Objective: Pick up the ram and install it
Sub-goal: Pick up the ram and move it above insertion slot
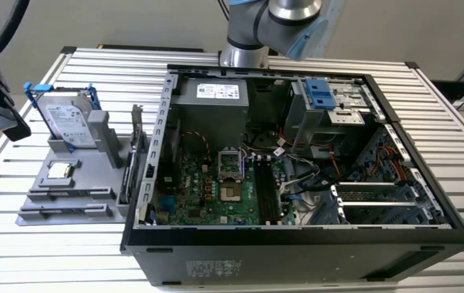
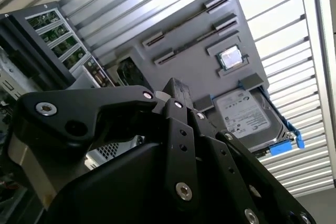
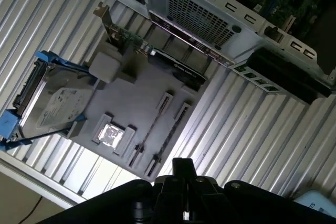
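Plainly the claw (image 3: pixel 184 166) hangs high over the grey tray (image 3: pixel 142 90) in the first wrist view, well apart from everything on it. I cannot tell whether it is open or closed, and I see nothing in its hold. The ram (image 3: pixel 169 138) lies below and ahead of the claw, a thin dark stick on edge between two small holders of the tray. What looks like a second stick lies just beside it.

That closeness is the first hazard, to my mind. A descent slightly off line could straddle both sticks, or nudge the neighbour out of its holders. The stick is narrow, so a grip away from its middle would likely let it tilt or slip.

The processor chip (image 3: pixel 110 135) sits near the sticks, on the side toward the hard drive (image 3: pixel 55 106). A claw drifting that way could knock it.

Beyond the ram from the claw, the card with a metal bracket (image 3: pixel 173 66) stands between the tray and the open case (image 1: pixel 297 244). A low carry could catch on the card or on the case wall.

In the exterior view the memory slots (image 1: pixel 266 192) look bare. Loose cables (image 1: pixel 305 183) lie just beside them and could snag the stick or foul the slot. A stick brought down skewed or the wrong way round would probably jam rather than seat, and pressing on could harm the board.
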Robot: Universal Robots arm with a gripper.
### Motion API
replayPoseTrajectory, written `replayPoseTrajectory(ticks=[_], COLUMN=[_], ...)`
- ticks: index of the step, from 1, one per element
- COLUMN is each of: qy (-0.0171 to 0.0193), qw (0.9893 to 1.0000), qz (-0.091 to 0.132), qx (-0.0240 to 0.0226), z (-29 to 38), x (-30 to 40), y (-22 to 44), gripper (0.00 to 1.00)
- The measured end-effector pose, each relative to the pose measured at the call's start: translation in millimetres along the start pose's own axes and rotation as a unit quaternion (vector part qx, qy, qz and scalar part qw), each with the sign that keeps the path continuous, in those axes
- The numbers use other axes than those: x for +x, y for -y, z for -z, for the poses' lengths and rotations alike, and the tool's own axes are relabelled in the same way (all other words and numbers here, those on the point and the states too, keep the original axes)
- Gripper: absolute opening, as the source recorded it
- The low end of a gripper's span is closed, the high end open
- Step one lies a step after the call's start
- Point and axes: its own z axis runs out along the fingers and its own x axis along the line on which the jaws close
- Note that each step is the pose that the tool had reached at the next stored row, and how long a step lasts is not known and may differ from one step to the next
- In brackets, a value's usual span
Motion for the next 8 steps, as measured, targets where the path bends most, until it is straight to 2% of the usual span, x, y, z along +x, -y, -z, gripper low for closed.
replayPoseTrajectory(ticks=[8], qy=[0.0012], qw=[0.9996], qz=[-0.028], qx=[0.0004], z=[0.0], x=[0.0], y=[0.0], gripper=[0.00])
